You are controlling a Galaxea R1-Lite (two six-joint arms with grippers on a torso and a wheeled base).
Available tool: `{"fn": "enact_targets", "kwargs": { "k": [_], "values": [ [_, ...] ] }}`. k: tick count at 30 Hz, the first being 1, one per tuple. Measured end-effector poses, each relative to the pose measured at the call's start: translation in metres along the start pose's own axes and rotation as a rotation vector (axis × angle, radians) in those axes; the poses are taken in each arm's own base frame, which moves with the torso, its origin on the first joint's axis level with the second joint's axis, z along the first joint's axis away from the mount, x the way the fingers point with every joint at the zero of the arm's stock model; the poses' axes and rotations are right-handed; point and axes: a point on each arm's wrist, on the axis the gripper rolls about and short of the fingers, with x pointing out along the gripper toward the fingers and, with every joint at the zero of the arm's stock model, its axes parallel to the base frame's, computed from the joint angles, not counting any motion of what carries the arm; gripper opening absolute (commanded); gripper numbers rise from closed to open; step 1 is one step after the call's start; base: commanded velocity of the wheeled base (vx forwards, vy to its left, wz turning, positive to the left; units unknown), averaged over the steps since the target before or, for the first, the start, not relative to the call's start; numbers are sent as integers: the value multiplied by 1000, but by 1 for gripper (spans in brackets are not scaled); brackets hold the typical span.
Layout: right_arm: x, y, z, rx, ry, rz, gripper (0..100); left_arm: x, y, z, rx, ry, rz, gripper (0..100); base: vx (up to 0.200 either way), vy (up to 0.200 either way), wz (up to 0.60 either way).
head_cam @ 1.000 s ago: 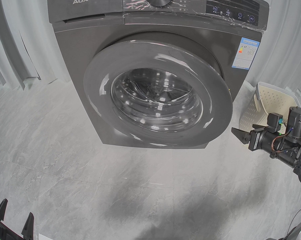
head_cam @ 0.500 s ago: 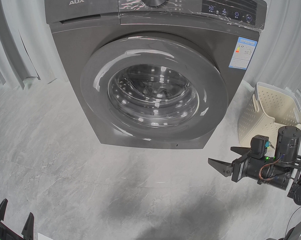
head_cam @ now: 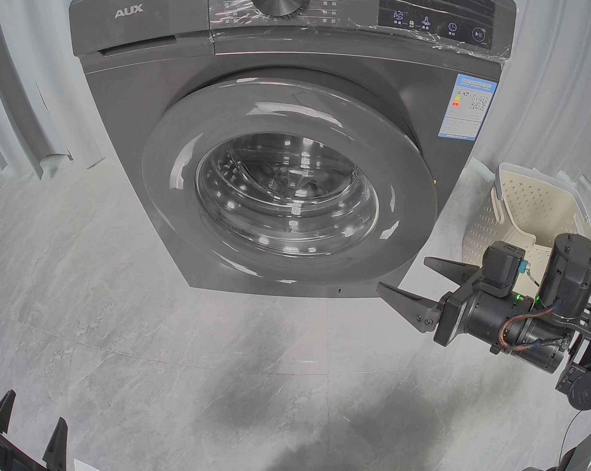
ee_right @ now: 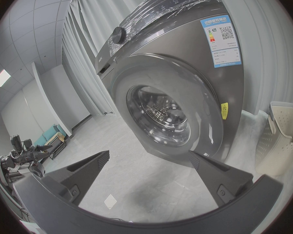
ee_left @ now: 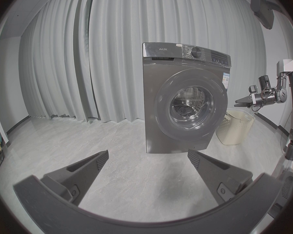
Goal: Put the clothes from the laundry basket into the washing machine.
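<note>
The grey washing machine [head_cam: 289,139] stands in front of me with its round glass door [head_cam: 286,184] swung against the front; I cannot tell if it is latched. The cream laundry basket [head_cam: 537,204] stands on the floor at the machine's right side, and the part of its inside that I see is bare. My right gripper [head_cam: 403,274] hangs open and holds nothing, low in front of the machine's right lower corner, left of the basket. My left gripper [head_cam: 34,408] is open at the bottom left, far from the machine. The right wrist view looks at the door [ee_right: 166,114] and the basket [ee_right: 282,137].
Pale tiled floor [head_cam: 178,361] spreads wide in front of the machine. Grey curtains [ee_left: 88,59] hang behind and beside it. In the left wrist view the right gripper [ee_left: 240,102] is above the basket [ee_left: 235,127]. A sofa and low table [ee_right: 54,137] stand far off.
My right gripper has moved from beside the basket leftward, toward the machine's lower right front. The head camera has shifted slightly. The left gripper has moved a little at the same height.
</note>
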Motion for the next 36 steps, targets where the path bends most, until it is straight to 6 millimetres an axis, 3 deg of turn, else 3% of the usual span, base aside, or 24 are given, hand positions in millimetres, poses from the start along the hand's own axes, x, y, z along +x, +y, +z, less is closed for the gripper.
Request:
{"fn": "enact_targets", "kwargs": {
  "k": [12, 25, 36],
  "values": [
    [12, 3, 14, -3, -54, 9, 100, 0, 0, 0, -3, 0, 0, 100, 200, 0, 0],
    [22, 0, 28, -1, -112, -85, 100, 0, 0, 0, -4, 1, 0, 100, 0, 0, 0],
    [7, 4, 29, -13, -139, -115, 100, 0, 0, 0, -4, 1, 0, 100, 0, 0, 0]
  ]
}}
